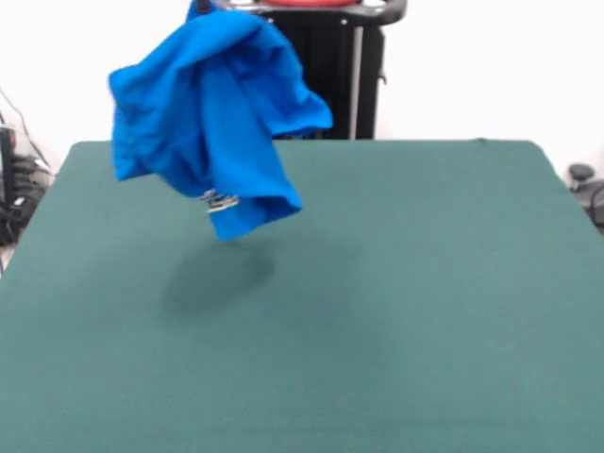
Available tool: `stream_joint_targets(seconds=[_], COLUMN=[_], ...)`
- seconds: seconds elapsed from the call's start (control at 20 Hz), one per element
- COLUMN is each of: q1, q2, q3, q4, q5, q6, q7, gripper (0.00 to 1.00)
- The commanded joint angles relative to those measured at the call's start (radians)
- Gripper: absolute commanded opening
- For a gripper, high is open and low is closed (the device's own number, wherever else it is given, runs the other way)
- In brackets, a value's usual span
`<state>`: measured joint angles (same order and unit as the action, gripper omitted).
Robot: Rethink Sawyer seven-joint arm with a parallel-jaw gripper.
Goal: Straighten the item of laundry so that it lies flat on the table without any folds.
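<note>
Blue T-shirt (212,113) hangs bunched in the air, clear of the green tabletop (377,311), over its far-left corner area w/ a shadow beneath. Gripper's closed on the shirt.

Dark green table (396,311); only a soft shadow (217,278) on it.

Bright blue T-shirt (203,113), small white print patch near hem; dark green table (396,311).
</note>
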<state>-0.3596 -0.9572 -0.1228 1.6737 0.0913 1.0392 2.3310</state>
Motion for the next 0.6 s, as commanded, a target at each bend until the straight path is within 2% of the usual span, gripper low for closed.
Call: stream_joint_targets(seconds=[0.05, 0.3, 0.6], q1=[0.027, 0.043, 0.064], q2=[0.016, 0.102, 0.109], q3=[0.085, 0.083, 0.068], q4=[0.128, 0.091, 0.079], q5=[0.119, 0.156, 0.158], q6=[0.236, 0.196, 0.211], q7=[0.114, 0.141, 0.153], gripper=[0.00, 0.00, 0.00])
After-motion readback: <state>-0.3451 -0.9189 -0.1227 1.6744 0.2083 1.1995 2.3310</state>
